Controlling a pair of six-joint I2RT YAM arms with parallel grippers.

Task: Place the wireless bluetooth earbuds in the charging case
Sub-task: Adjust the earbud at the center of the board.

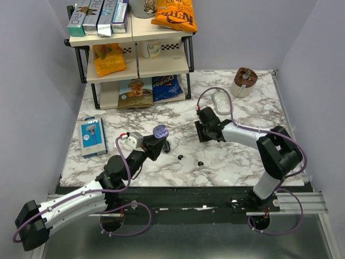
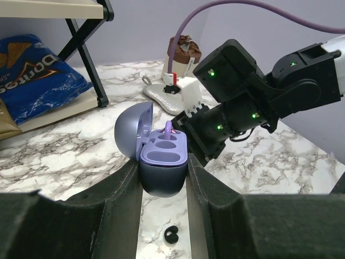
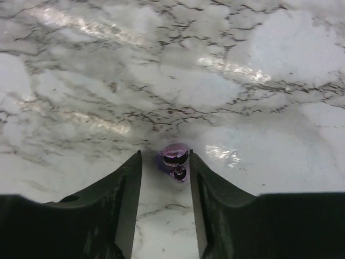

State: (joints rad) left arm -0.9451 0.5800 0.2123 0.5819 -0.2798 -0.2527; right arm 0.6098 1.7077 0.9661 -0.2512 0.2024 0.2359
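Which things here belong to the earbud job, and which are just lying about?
Job: charging case, open, held in the left tool; one black earbud and another, loose on the table.
Lying about: shelf rack, Doritos bag, blue boxed item, brown-topped cup.

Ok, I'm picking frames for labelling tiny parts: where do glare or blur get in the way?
Top view: even light, sharp, both earbuds read as dark specks on the marble table. Left wrist: charging case crisp, near fingers dark and soft. Right wrist: glare patches on the marble, highlights on the small purple object.
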